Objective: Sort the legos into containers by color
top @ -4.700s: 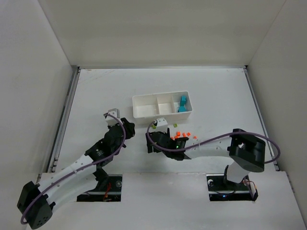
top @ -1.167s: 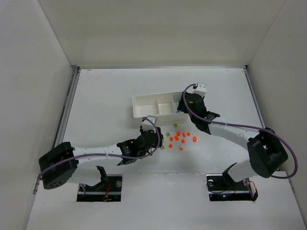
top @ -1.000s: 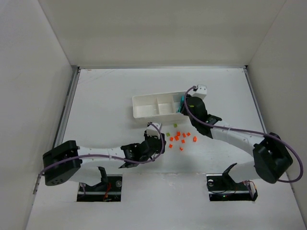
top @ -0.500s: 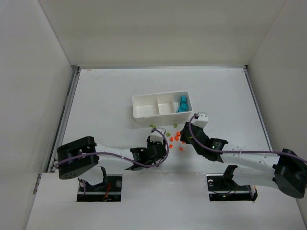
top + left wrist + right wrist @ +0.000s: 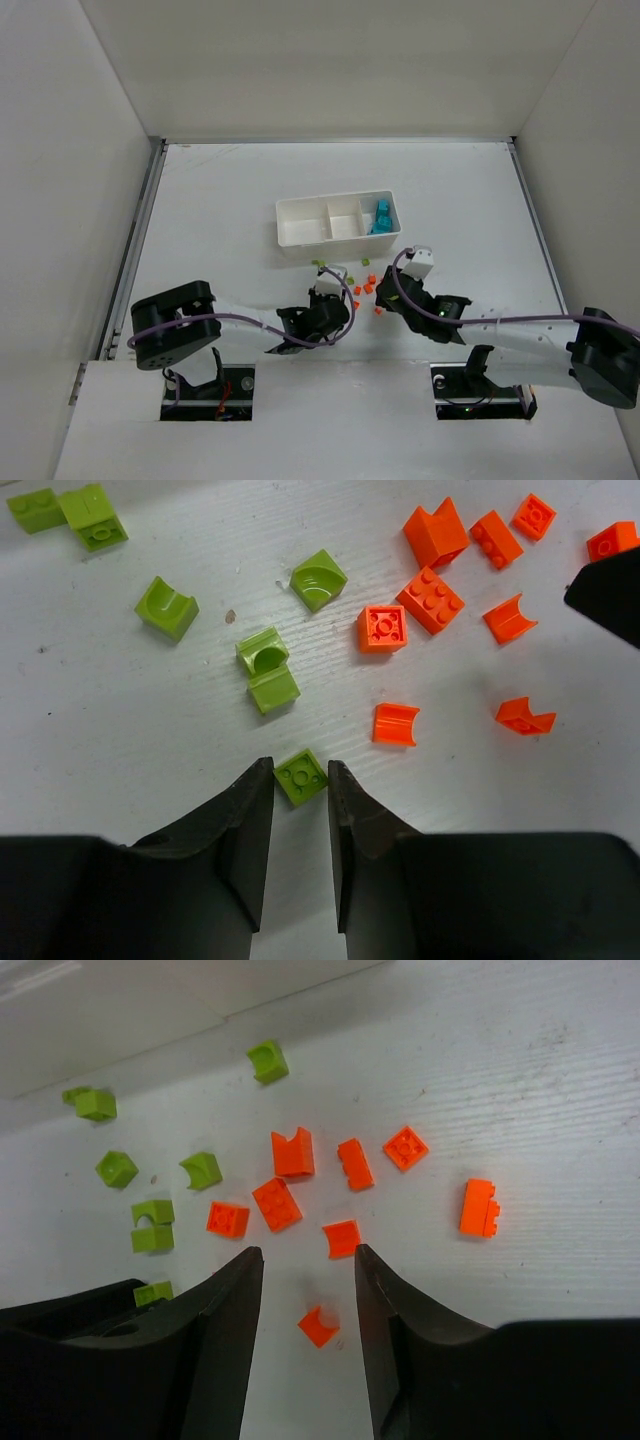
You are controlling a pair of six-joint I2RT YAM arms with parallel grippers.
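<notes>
My left tool (image 5: 300,768) is clenched on one green brick (image 5: 300,779) resting on the surface (image 5: 110,740). My right tool (image 5: 308,1260) stands released over orange bricks (image 5: 275,1203). The tray (image 5: 300,236), at 12 o'clock from them, holds teal bricks (image 5: 381,217).

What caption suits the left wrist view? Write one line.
Left end effector pinches a lime green lego amid loose green bricks and orange bricks.

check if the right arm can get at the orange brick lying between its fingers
Probably yes: the right gripper stands open astride that orange brick, which lies clear of the other legos.
</notes>
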